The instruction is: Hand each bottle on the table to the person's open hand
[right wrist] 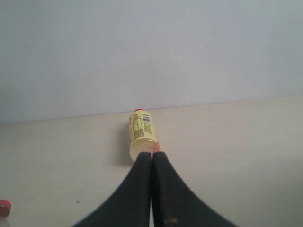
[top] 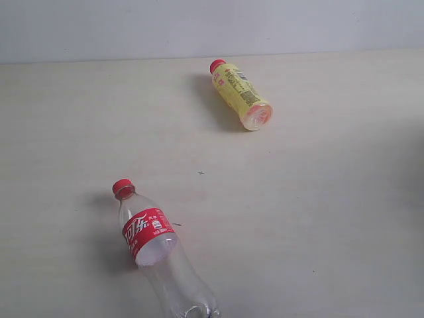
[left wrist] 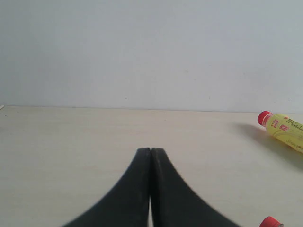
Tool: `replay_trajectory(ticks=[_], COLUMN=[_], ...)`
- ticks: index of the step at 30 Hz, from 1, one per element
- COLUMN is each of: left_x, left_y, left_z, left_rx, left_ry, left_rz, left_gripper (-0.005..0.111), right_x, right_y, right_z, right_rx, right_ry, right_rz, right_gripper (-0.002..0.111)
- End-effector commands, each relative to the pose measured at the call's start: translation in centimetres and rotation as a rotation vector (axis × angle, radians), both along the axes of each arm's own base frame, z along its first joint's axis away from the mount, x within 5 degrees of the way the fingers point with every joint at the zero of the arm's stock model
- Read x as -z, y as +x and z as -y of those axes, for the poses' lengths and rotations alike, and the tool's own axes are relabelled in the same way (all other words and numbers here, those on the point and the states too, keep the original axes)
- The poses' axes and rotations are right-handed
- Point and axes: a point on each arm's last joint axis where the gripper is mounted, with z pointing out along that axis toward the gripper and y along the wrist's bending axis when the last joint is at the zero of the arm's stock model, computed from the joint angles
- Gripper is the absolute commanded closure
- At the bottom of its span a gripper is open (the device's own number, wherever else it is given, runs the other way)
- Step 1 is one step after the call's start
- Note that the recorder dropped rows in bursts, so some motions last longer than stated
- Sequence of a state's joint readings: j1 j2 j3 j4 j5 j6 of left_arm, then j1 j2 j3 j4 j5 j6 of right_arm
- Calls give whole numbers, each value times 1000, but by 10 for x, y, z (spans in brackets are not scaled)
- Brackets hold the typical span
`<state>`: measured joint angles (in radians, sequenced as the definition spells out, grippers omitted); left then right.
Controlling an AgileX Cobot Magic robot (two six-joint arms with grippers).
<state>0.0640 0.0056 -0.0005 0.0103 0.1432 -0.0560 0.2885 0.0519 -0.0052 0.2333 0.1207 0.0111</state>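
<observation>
Two bottles lie on their sides on the pale beige table (top: 318,199). The yellow bottle (top: 240,94) with a red cap rests at the back, cap pointing away. The clear bottle (top: 156,248) with red cap and red label lies at the front left, its base cut off by the lower edge. Neither gripper shows in the exterior view. My left gripper (left wrist: 151,150) is shut and empty; the yellow bottle (left wrist: 284,130) lies far off to one side. My right gripper (right wrist: 152,154) is shut and empty, its tips lined up with the yellow bottle's (right wrist: 141,132) base. The white bottle and the fruit-label bottle are out of view.
A plain pale wall (top: 199,26) runs behind the table's far edge. A small dark speck (top: 201,173) marks the table between the two bottles. No hand is in view.
</observation>
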Motion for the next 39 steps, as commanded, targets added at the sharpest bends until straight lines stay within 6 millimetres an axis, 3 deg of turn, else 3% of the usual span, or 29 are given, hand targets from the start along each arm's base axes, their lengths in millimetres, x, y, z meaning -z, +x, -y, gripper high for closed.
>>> replay_trajectory(ticks=[1,39], left_x=[0,0], left_y=[0,0], left_z=[0,0], left_rx=[6,6], left_ry=[-7,-7], left_rz=[5,3], left_gripper=[106,106], right_x=[3,-3], right_y=[-1,-4], right_z=[0,1], right_rx=[-1,0], right_ry=[19,-21], right_rz=[-18,75], right_gripper=[108,108])
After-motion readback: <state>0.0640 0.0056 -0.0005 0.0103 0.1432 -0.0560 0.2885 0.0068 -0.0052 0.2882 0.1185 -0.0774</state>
